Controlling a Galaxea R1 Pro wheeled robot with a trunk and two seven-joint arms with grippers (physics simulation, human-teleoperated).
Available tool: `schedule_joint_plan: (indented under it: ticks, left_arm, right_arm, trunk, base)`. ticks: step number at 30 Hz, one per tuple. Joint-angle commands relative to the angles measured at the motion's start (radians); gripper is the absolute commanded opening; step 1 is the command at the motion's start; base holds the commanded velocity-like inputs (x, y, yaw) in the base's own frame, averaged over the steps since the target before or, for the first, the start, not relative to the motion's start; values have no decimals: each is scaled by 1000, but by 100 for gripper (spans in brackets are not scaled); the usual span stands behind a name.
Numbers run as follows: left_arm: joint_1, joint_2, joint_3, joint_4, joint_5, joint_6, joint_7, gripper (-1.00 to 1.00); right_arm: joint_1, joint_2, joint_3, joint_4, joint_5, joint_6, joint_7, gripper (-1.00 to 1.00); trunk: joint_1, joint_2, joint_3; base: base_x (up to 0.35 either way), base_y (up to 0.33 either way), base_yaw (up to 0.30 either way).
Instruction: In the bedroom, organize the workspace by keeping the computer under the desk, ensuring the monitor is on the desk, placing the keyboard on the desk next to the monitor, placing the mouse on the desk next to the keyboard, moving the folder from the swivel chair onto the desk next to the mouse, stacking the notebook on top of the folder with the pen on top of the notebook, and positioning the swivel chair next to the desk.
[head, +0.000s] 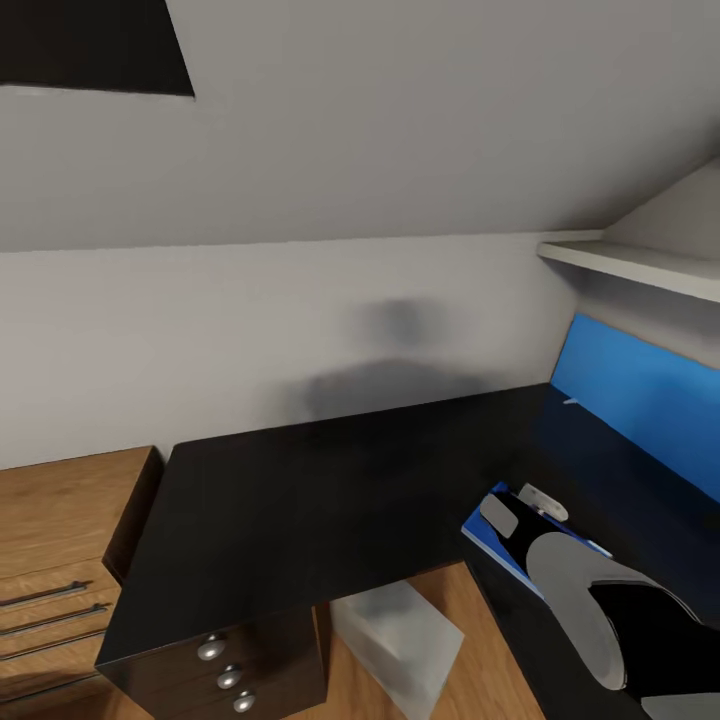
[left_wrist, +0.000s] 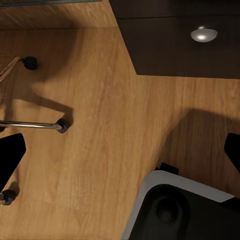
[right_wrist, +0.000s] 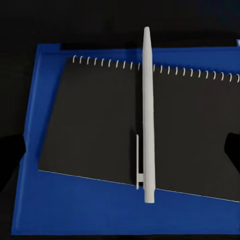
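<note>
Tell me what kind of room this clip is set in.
Likely a home study corner, possibly an attic bedroom: a black desk with knobbed drawers stands under a sloped ceiling on wood flooring. A blue folder with a spiral notebook and pen on it lies below the right claw.

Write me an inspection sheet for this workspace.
Surface: black desk, mostly bare.
Job's things: blue folder on the desk, black notebook on it, white pen on the notebook; blue monitor at the desk's right; pale computer on the floor under the desk; chair base on the wood floor.
Clutter: nothing seen.
Grippers: right gripper over the folder, state unclear; left cannot tell.
Cables: nothing seen.
Surroundings: grey wall, shelf, wooden drawers.
</note>
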Motion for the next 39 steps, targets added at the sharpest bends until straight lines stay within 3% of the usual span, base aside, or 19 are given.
schedule_joint_plan:
  ticks: [1,7,11,12,13,14,20,26,27,39]
  left_arm:
    - [0,2,-8,-2,10,-4,7,100]
    - [0,2,-9,-1,11,-4,7,100]
    - [0,2,-9,-1,11,-4,7,100]
    - [0,2,-9,0,11,-4,7,100]
    - [0,3,-9,0,11,-4,7,100]
    - [0,3,-9,0,11,-4,7,100]
    - [0,3,-9,0,11,-4,7,100]
    - [0,2,-9,0,11,-4,7,100]
    - [0,3,-9,1,11,-4,7,100]
    - [0,5,-8,3,11,-4,7,100]
  right_arm:
    - [0,7,1,-1,2,-5,-3,100]
    - [0,56,0,-10,91,-37,-23,100]
    - [2,87,1,-14,160,-94,-73,100]
    - [3,103,1,-14,187,-125,-93,100]
    - [6,138,2,-14,256,-177,-116,100]
    - [8,152,2,-11,298,-191,-122,100]
    - [29,192,4,-4,422,-213,-125,100]
    - [55,192,10,-2,461,-218,-116,100]
    - [61,192,12,3,468,-218,-79,100]
    - [64,192,12,10,471,-219,-7,100]
  trunk:
    - [-4,6,2]
    - [-27,48,21]
    - [-42,76,33]
    - [-46,83,36]
    - [-50,90,40]
    - [-50,90,40]
    - [-50,90,40]
    - [-50,90,40]
    - [-50,90,40]
    - [-50,90,40]
  base:
    - [0,0,0]
    - [0,0,0]
    - [0,0,0]
    - [0,0,0]
    - [0,0,0]
    - [0,0,0]
    - [0,0,0]
    - [0,0,0]
    - [0,0,0]
    - [0,0,0]
